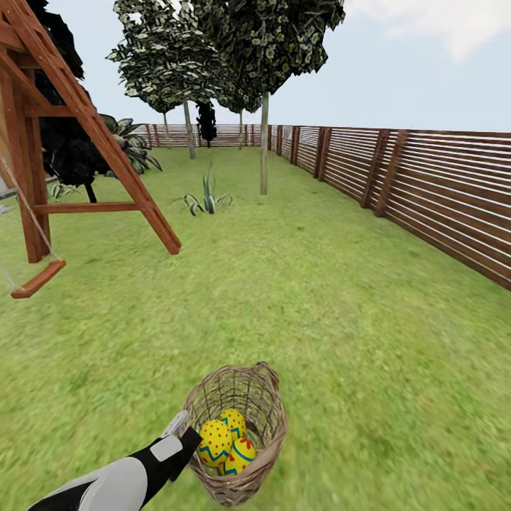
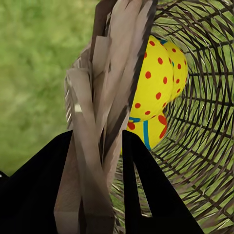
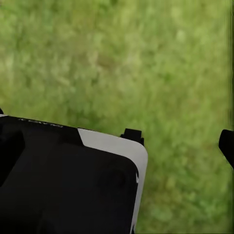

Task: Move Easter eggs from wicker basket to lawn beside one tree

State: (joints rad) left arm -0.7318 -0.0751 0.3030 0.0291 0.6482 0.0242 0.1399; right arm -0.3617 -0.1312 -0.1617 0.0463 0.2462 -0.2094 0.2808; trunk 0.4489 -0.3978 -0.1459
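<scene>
so we're out on the lawn (image 1: pixel 341 284), big stretch of grass with a slatted fence (image 1: pixel 426 184) down the right and a wooden swing frame (image 1: pixel 85 142) off to the left. trees are well away at the far end, the closest pale trunk (image 1: pixel 264 145) standing straight ahead past a spiky agave (image 1: pixel 208 197).

right below the head camera sits the wicker basket (image 1: pixel 264 433), tipped a bit, with all three easter eggs (image 1: pixel 226 440) bunched together inside. so nothing's been unloaded yet.

the left gripper (image 2: pixel 100 195) has its fingers clamped either side of the basket's rim wall, one outside and one inside the weave, closed down on the wicker rather than on an egg. the right gripper (image 3: pixel 180 141) hangs over bare grass with its fingertips spread apart, holding nothing.

my read: this looks like the carry-the-whole-basket approach. next move would be hauling it up the lawn to that trunk, keeping it level so the eggs don't roll out, then picking them out one by one beside the tree.
</scene>
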